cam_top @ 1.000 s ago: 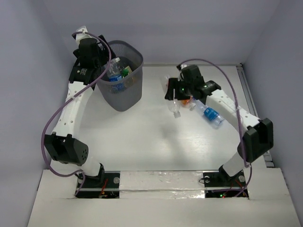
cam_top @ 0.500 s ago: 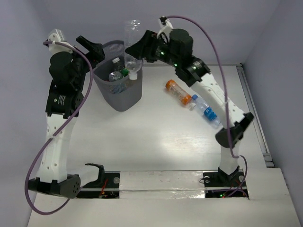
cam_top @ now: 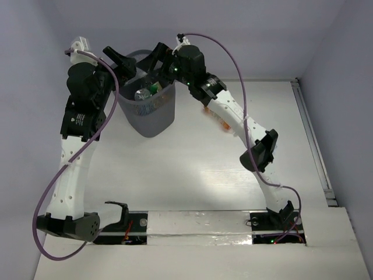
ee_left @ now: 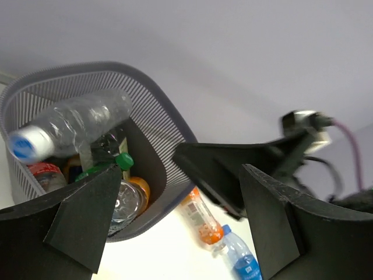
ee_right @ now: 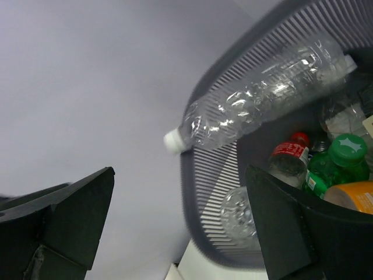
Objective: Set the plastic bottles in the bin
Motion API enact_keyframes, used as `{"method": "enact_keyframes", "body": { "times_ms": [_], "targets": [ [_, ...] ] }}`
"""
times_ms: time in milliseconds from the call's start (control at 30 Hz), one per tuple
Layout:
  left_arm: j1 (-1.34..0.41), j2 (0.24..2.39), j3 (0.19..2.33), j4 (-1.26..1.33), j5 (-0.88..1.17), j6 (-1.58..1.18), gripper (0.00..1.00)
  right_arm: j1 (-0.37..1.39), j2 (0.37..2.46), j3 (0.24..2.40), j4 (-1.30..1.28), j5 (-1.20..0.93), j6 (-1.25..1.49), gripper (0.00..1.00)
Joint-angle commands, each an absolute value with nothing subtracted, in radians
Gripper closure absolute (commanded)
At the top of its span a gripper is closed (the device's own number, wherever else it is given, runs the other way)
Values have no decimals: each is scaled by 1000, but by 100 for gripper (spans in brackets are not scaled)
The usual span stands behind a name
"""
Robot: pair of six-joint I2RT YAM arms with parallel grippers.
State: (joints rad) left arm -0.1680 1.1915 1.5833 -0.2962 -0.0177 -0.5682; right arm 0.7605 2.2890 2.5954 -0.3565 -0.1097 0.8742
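The dark grey mesh bin (cam_top: pixel 152 118) stands at the back left with several bottles in it. A clear bottle (ee_right: pixel 262 108) with a white cap leans across the bin's rim, touching neither gripper; it also shows in the left wrist view (ee_left: pixel 76 125). My right gripper (cam_top: pixel 156 55) is open and empty above the bin's far rim (ee_right: pixel 179 172). My left gripper (cam_top: pixel 119 60) is open and empty at the bin's left side (ee_left: pixel 180 169). An orange bottle (ee_left: pixel 201 219) and a blue-labelled bottle (ee_left: pixel 240 261) lie on the table right of the bin.
Inside the bin (ee_right: pixel 215 186) are a red-labelled bottle (ee_right: pixel 288 158), a green-capped bottle (ee_right: pixel 347 147), an orange one (ee_right: pixel 352 195) and a clear one (ee_right: pixel 239 211). The right arm (cam_top: pixel 233 114) stretches across the table and partly covers the orange bottle (cam_top: pixel 211 112). Walls close the back and sides.
The right arm swung from the table to the bin carrying the clear bottle, and has let it go; the bottle now lies in the bin. The left arm rose beside the bin.
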Motion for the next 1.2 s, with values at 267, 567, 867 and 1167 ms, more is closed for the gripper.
{"method": "enact_keyframes", "body": {
  "times_ms": [267,567,867,1167],
  "targets": [
    [-262,1256,1621,-270,52,-543,49,691,1746,2052,-275,40,628,85],
    [-600,1276,1507,-255,-63,-528,100,298,1606,1606,-500,-82,384,92],
    [-761,1108,1230,-239,-112,-621,100,288,1957,1866,-702,9,186,2],
    [-770,882,1100,-362,-183,-661,97,288,2181,1994,-784,-88,175,0]
  ]
}}
